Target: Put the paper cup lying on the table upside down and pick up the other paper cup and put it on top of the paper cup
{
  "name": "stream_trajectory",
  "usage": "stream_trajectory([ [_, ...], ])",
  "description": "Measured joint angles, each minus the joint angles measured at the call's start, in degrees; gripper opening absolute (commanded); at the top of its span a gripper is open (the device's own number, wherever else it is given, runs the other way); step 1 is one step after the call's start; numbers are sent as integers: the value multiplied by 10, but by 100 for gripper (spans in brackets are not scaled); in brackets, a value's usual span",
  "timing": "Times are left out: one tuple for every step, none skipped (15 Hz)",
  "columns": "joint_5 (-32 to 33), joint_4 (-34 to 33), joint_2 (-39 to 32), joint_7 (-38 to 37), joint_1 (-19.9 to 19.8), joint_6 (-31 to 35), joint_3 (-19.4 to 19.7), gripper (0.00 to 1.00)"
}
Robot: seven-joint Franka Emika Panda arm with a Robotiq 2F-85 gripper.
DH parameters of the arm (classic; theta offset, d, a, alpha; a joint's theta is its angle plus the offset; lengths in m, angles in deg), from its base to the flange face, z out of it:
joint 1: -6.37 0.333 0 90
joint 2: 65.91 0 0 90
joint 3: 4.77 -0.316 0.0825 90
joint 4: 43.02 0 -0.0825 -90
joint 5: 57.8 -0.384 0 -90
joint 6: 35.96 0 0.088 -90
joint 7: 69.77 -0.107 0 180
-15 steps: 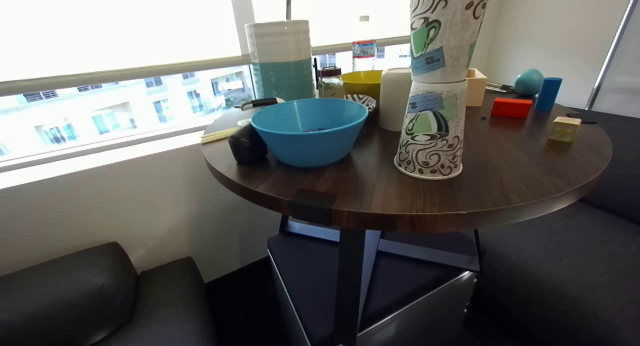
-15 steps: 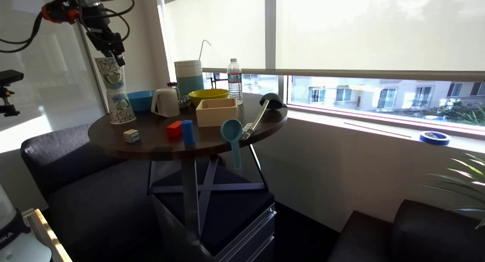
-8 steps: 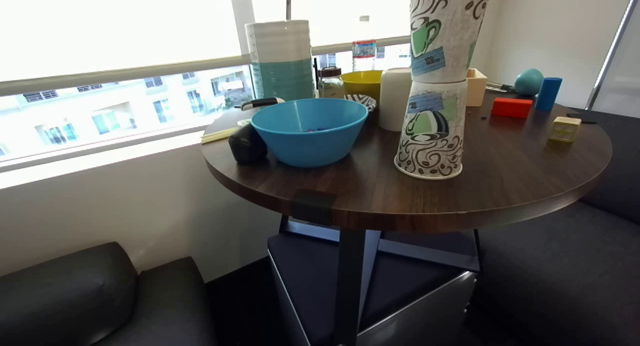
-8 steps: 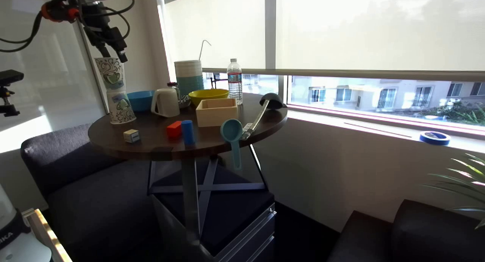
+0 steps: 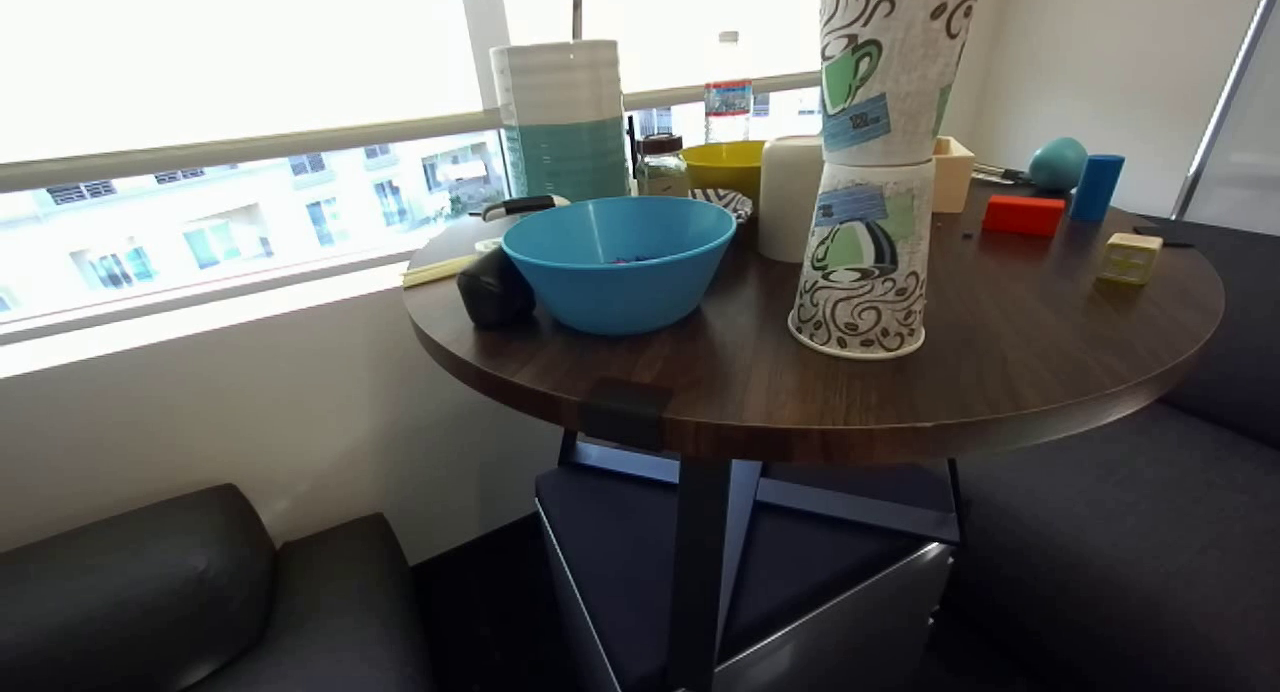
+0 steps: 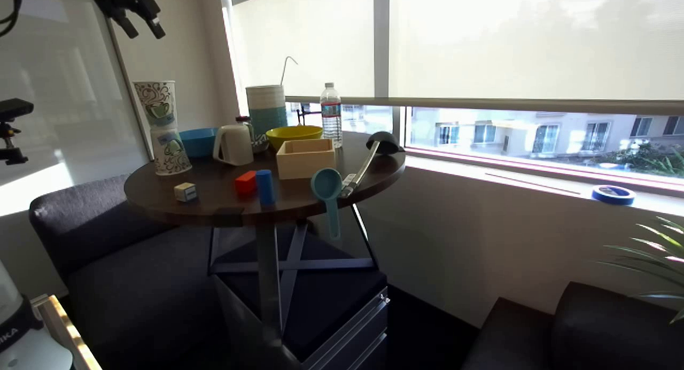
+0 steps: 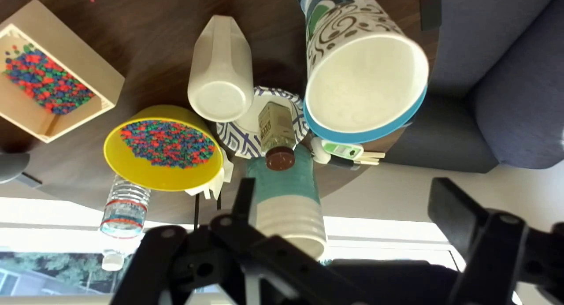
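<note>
Hand (image 7: 343, 200) gapes (upper cup's inside (image 7: 366, 85): wrist view only).

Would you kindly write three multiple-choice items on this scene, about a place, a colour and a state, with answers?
1. Where does the upper paper cup stand?
A) in the wooden box
B) on the lower paper cup
C) in the yellow bowl

2. What colour is the block beside the blue cylinder?
A) purple
B) green
C) red

3. How is the end effector?
A) open, holding nothing
B) shut on the upper paper cup
C) shut, holding nothing

1: B, both exterior views show the two cups base to base.
2: C, both exterior views show it red.
3: A, the wrist view shows the fingers apart, neither cup between them.
</note>
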Motion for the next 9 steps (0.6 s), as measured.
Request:
stream_trajectory([
  [0, -4, 12, 9, 3, -6, 4, 100],
  [0, -8, 23, 19, 5, -13, 9, 100],
  [0, -11, 34, 29, 7, -20, 14, 100],
  [0, -14, 44, 38, 8, -25, 19, 100],
  [0, -19, 52, 46, 10, -32, 23, 100],
  [0, -23, 58, 53, 11, -40, 27, 100],
  [-1, -27, 64, 58, 12, -46, 30, 100],
  [-1, -28, 67, 59, 12, -48, 30, 100],
  [-1, -28, 68, 59, 12, -48, 30, 100],
])
